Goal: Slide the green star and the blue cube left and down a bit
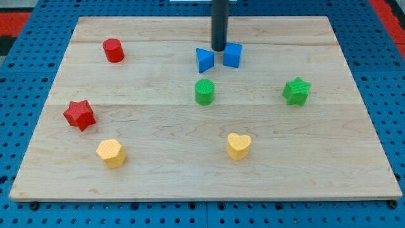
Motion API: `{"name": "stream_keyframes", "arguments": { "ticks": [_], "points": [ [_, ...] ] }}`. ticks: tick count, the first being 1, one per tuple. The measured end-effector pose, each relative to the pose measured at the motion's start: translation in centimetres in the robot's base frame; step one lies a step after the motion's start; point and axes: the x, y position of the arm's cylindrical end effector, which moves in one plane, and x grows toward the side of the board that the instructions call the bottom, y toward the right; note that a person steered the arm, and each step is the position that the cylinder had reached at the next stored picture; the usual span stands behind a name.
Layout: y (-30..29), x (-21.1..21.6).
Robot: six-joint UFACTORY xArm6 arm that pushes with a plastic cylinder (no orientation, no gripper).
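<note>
Wooden worktop [190, 171] lying on a blue pegboard [25, 69], eight small blocks spread across it. No claw on this arm, so nothing to report as spread or pressed together: only a straight dark rod [219, 22] coming down from the view's top. My tip [219, 49] set down near the worktop's top edge, in the narrow gap between the blue triangular block [204, 60] on its left and the blue cube [232, 55] on its right, just beside both; actual contact with either impossible to tell.

Blue cube just right of the tip, close under the top edge, slightly right of centre. Green star [296, 91] well apart from the tip, lower and toward the view's right, the farthest right of the blocks on the worktop. Green cylinder [204, 92] directly below the blue triangular block, near the centre. Red cylinder [113, 50] at upper left. Red star [79, 114] near the left edge, halfway down. Yellow hexagonal block [111, 152] below and right of the red star. Yellow heart [238, 145] lower centre, below and right of the green cylinder. All blocks resting flat, none touching another.
</note>
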Motion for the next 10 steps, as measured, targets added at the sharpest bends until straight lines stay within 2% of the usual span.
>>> {"name": "stream_keyframes", "arguments": {
  "ticks": [2,3,4,5,6,7,10],
  "points": [
    [9.2,10.2],
    [10.4,10.0],
    [10.3,7.5],
    [16.5,8.9],
    [21.8,12.6],
    [20.4,15.3],
    [14.5,12.7]
  ]
}}
